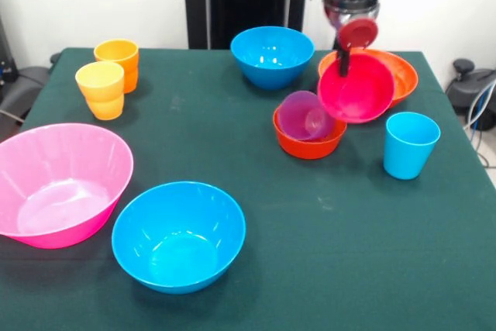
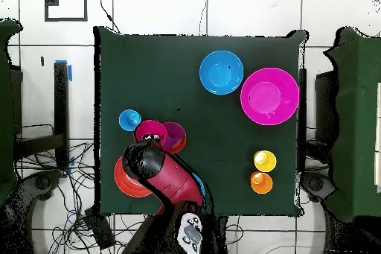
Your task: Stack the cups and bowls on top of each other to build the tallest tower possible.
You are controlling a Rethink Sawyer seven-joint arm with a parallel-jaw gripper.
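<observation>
My gripper (image 1: 343, 66) is shut on the rim of the small crimson bowl (image 1: 358, 89), which hangs tilted with its inside facing the front. Just below and left of it the purple cup (image 1: 304, 116) lies tilted inside the small orange bowl (image 1: 310, 143). The wide orange bowl (image 1: 404, 75) sits right behind the held bowl. A light blue cup (image 1: 409, 143) stands to the right. From overhead, the gripper (image 2: 151, 140) and crimson bowl (image 2: 152, 129) sit beside the purple cup (image 2: 175, 136), with the arm covering part of the wide orange bowl (image 2: 125, 180).
One blue bowl (image 1: 271, 53) stands at the back centre and another (image 1: 178, 234) at the front. The huge pink bowl (image 1: 58, 184) is at front left. A yellow cup (image 1: 101, 89) and an orange cup (image 1: 118, 58) stand together at back left.
</observation>
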